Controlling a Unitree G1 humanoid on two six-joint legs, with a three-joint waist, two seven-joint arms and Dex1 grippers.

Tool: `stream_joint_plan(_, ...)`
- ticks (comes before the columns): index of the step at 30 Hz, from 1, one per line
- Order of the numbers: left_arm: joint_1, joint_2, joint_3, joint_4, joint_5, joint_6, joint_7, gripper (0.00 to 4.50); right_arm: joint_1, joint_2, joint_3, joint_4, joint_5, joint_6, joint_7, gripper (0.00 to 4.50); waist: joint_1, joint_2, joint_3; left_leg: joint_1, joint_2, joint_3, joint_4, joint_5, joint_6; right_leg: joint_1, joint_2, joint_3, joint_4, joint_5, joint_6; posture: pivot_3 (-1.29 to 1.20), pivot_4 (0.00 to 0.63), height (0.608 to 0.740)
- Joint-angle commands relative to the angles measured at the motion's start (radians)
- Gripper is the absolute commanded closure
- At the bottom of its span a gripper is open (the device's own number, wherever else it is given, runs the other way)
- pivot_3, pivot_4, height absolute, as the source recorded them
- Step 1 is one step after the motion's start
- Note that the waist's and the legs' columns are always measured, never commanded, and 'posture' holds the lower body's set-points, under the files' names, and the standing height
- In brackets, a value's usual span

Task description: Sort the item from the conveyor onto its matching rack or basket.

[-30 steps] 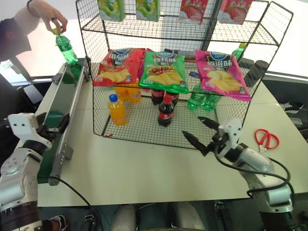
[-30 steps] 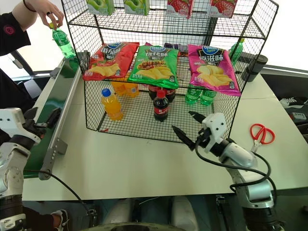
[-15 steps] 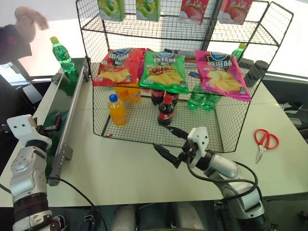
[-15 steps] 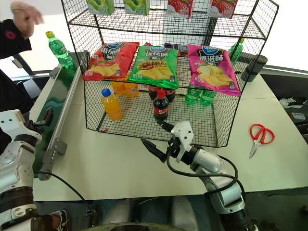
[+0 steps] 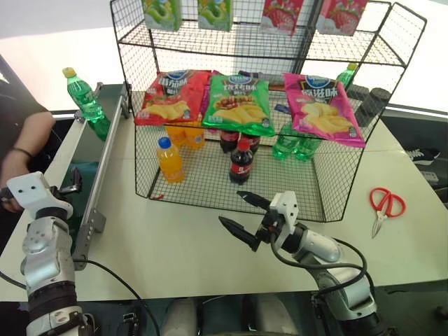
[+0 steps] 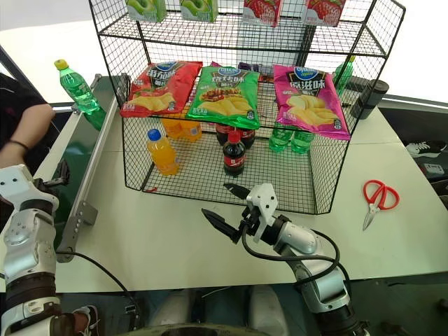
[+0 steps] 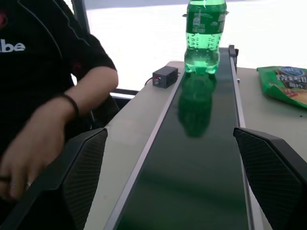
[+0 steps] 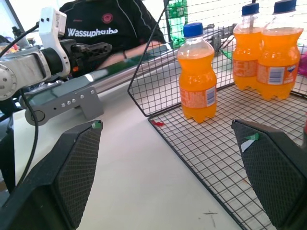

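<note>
**Waiting at the belt for the bottle**

The left gripper (image 7: 170,182) sits low over the near end of the conveyor (image 7: 201,167), fingers spread as wide as they go and holding nothing. Seen from its wrist, it looks straight up the belt at the bottle (image 7: 205,36), which stands upright at the far end, well apart from the fingers. In the head view the bottle (image 5: 85,98) is beside the rack's (image 5: 133,84) left corner post. A person's forearm (image 5: 24,143) hangs just outside the belt's left rail.

The right gripper (image 5: 243,213) hovers over the table (image 5: 175,245) in front of the rack, also fully open and empty, aimed toward the left.

The step in hand looks like the approach: nothing has been picked up. The next move likely calls for the left gripper to bracket the bottle's body once it comes within reach, close without tipping it, then carry it to the green bottles (image 5: 294,143) in the bottom basket.
</note>
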Motion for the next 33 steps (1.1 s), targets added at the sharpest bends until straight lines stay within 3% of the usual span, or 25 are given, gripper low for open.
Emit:
stream_joint_plan(1,-0.018,-0.013,0.014,-0.009,-0.009,-0.027,0.019,0.0,-0.011,0.014,0.007,-0.009,0.0,-0.029,0.011,0.02,0.0,0.0,0.0,0.0,0.0,0.0,0.0,0.0,0.0,0.0,0.0,0.0,0.0,0.0,0.0,0.0,0.15,0.74)
stream_joint_plan(33,-0.048,-0.052,-0.011,0.06,0.017,-0.11,0.07,0.0,-0.033,0.016,0.005,-0.048,0.021,0.015,0.013,0.02,0.0,0.0,0.0,0.0,-0.002,0.0,0.0,0.0,0.0,0.0,-0.002,-0.001,0.0,0.0,0.0,0.0,0.15,0.74)
